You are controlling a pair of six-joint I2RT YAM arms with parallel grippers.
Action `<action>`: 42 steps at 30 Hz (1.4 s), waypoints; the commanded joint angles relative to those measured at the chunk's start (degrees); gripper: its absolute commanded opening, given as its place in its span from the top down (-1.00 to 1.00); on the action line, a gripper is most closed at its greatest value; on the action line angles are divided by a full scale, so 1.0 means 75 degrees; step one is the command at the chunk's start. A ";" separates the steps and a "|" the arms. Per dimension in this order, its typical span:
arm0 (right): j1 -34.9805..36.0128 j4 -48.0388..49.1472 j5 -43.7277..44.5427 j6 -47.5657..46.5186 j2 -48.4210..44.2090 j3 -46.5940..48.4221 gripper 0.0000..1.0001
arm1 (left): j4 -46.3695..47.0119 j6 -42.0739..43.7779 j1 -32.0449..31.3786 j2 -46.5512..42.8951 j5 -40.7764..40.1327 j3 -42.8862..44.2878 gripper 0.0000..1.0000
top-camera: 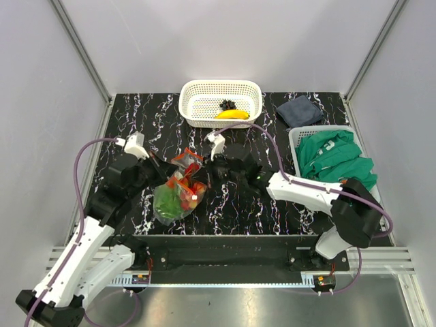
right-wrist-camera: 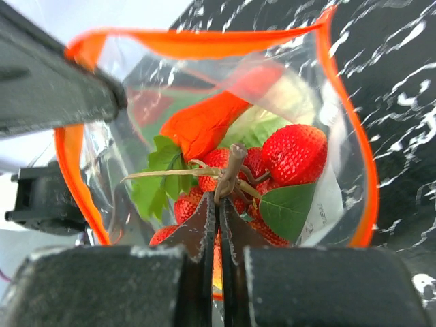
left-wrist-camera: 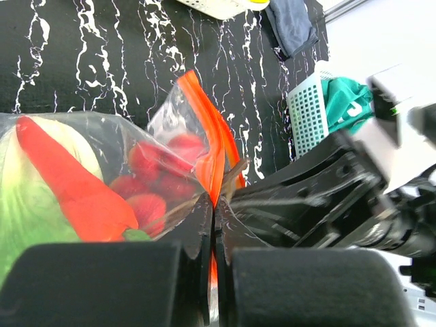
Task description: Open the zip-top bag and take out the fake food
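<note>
The clear zip-top bag (top-camera: 177,196) lies at the table's left centre with its orange-rimmed mouth (right-wrist-camera: 204,42) pulled open. Inside are red strawberries (right-wrist-camera: 293,153), a red pepper (right-wrist-camera: 204,126) and green lettuce (left-wrist-camera: 20,204). My left gripper (left-wrist-camera: 214,204) is shut on the bag's orange rim on one side. My right gripper (right-wrist-camera: 219,199) is shut on the strawberry stem, inside the bag's open mouth. In the top view the left gripper (top-camera: 165,176) and right gripper (top-camera: 208,172) flank the bag. A yellow banana (top-camera: 232,114) and a dark grape bunch (top-camera: 227,105) lie in the white basket (top-camera: 187,102).
A second white basket (top-camera: 298,136) at the right holds a green cloth (top-camera: 337,157). A dark grey cloth (top-camera: 298,110) lies at the back right. Grey walls and metal frame posts enclose the black marbled table (top-camera: 136,116).
</note>
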 commanded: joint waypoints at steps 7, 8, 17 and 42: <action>0.0080 0.0495 0.1137 -0.0433 -0.1028 0.0821 1.00 | -0.0185 0.0038 -0.0019 -0.0728 -0.0145 -0.0075 1.00; 0.0080 0.0413 0.1172 -0.0456 -0.1028 0.0914 1.00 | -0.0209 0.0038 -0.0019 -0.0764 -0.0168 -0.0086 1.00; 0.0080 0.0190 0.1288 -0.0714 -0.1133 0.1887 1.00 | -0.0373 0.0073 -0.0019 -0.0952 -0.0250 -0.0157 1.00; -0.3458 0.0777 0.1958 -0.1054 0.3197 0.6127 1.00 | -0.1217 0.1420 -0.0019 -0.0308 -0.1140 0.0816 1.00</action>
